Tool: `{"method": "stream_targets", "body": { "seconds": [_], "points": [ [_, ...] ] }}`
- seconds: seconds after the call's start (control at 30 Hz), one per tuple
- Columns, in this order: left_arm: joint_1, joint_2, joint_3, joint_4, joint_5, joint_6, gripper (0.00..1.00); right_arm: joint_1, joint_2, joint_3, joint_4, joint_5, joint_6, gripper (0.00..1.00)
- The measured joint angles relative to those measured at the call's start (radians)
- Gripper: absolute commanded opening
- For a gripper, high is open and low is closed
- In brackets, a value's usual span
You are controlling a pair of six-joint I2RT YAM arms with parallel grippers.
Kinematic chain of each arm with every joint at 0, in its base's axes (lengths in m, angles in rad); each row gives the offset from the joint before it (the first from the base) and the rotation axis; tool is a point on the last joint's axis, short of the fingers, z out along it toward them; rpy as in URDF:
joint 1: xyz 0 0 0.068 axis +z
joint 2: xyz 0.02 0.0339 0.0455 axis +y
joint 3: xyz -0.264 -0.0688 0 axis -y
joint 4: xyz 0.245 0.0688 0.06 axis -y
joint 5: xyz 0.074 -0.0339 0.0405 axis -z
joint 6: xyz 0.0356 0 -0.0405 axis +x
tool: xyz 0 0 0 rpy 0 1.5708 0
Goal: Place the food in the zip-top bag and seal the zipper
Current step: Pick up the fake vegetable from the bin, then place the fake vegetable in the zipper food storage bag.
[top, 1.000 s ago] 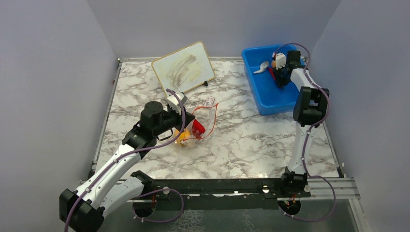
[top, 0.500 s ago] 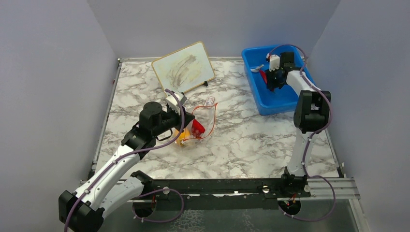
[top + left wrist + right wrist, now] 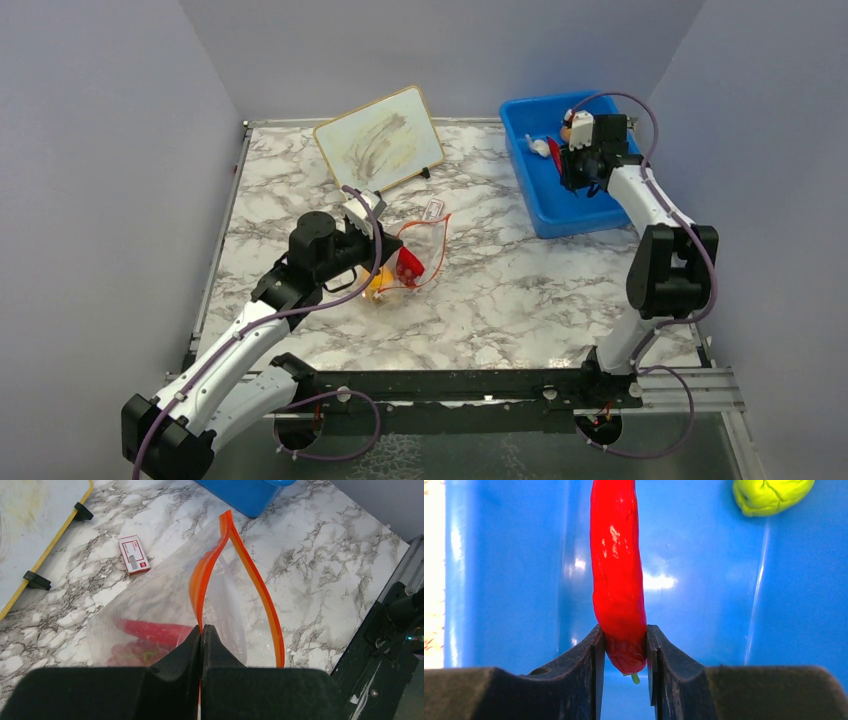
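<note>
Plain pale grey-lilac walls (image 3: 100,150) close in the table (image 3: 520,300) on the left, back and right, lit evenly with only soft shadows. The tabletop is white and marble-patterned with grey veining, edged by a thin metal frame (image 3: 222,230). Below its near edge lies a dark, glossy strip (image 3: 480,450), possibly the floor.

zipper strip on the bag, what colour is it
Orange-red zipper, clearest in the left wrist view.
</note>
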Motion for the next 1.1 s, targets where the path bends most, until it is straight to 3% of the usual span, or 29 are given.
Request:
{"method": "stream_targets", "body": {
  "seconds": [0.3,0.63,0.87,1.1],
  "points": [
    [0.0,-0.001,-0.004,0.0,0.0,0.0,0.0,0.065,-0.2,-0.142,0.058,-0.077,0.019,0.12],
    [0.0,-0.005,-0.005,0.0,0.0,0.0,0.0,0.169,-0.338,-0.228,0.156,-0.33,-0.013,0.14],
    [0.0,-0.006,-0.005,0.0,0.0,0.0,0.0,0.262,-0.5,-0.407,0.269,-0.521,-0.19,0.14],
    [0.0,-0.012,-0.005,0.0,0.0,0.0,0.0,0.335,-0.597,-0.484,0.343,-0.672,-0.42,0.14]
  ]
}}
